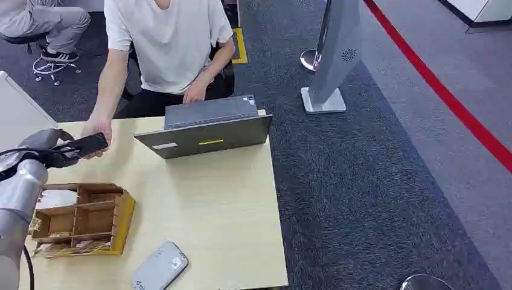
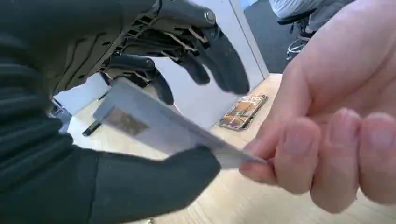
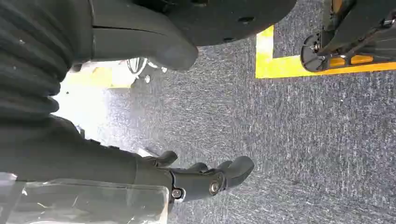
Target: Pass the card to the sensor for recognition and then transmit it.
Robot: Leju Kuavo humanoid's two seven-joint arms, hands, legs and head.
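Note:
My left hand (image 1: 55, 154) is raised over the table's far left corner and holds a thin card (image 1: 89, 144). In the left wrist view the grey card (image 2: 154, 126) lies between my thumb (image 2: 154, 182) and my darker fingers (image 2: 205, 51). A person's hand (image 1: 98, 130) pinches the card's far end, their fingers (image 2: 299, 154) closed on it. The grey flat sensor (image 1: 160, 266) lies near the table's front edge. My right hand (image 3: 205, 179) hangs over dark carpet, fingers loosely extended, holding nothing.
A wooden compartment box (image 1: 81, 220) sits at the table's left below my arm. A grey laptop (image 1: 205, 130) stands at the far edge before the seated person. A white panel (image 1: 18, 115) rises at far left, a flat gold-patterned object (image 2: 243, 111) beside it.

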